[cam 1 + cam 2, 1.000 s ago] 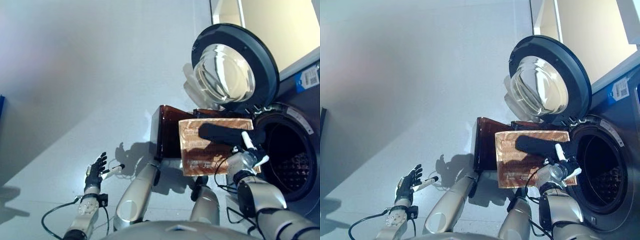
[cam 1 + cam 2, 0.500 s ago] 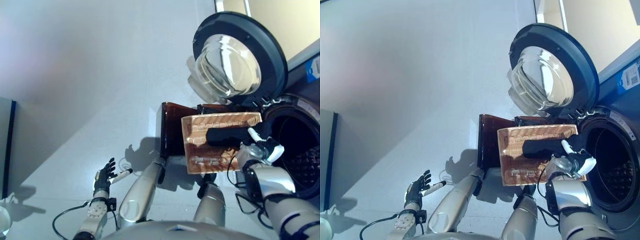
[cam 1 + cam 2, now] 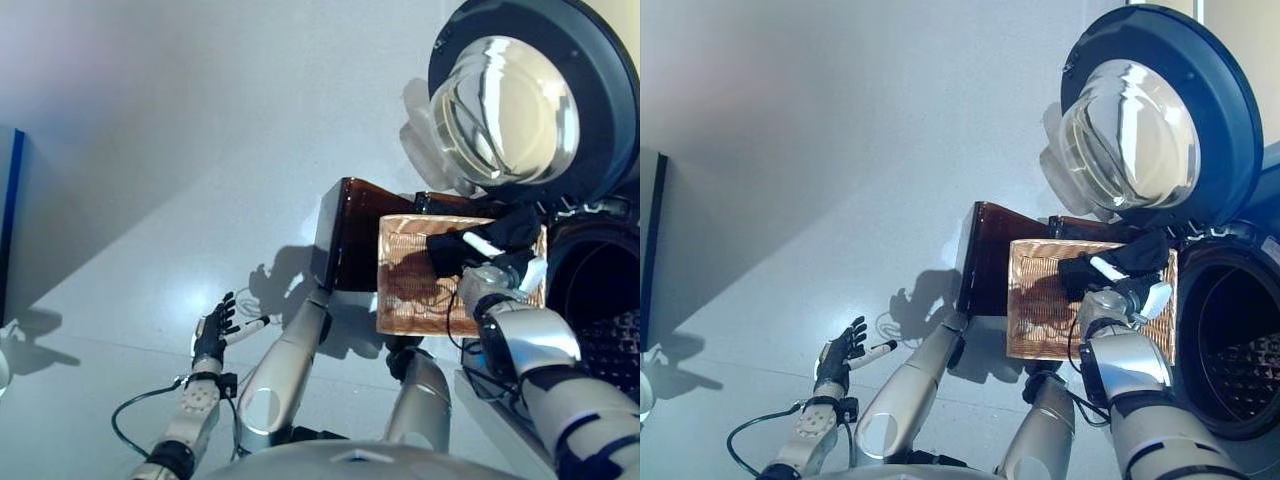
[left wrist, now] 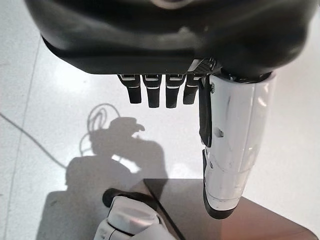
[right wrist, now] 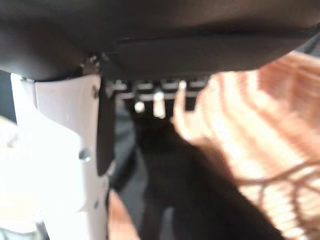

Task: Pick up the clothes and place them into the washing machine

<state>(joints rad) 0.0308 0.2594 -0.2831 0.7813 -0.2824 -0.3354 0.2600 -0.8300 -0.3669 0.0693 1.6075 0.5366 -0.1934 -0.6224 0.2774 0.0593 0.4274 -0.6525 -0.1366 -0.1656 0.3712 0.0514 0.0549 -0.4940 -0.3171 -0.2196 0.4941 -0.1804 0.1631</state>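
Black cloth [image 3: 1118, 262] being released by right hand [image 3: 1127, 295] has come down over basket [image 3: 1040, 310]; left hand [image 3: 212, 335] idle, fingers relaxed.

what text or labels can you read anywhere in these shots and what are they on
No text can be read in any view.
No label or print shows on the washing machine, its open door or the wicker basket.
The dark garment being released by the right hand carries no visible print.
The left hand shows no markings.

Pale glossy floor [image 3: 150, 150] under bright light; cream wall [image 3: 1240, 30] behind.
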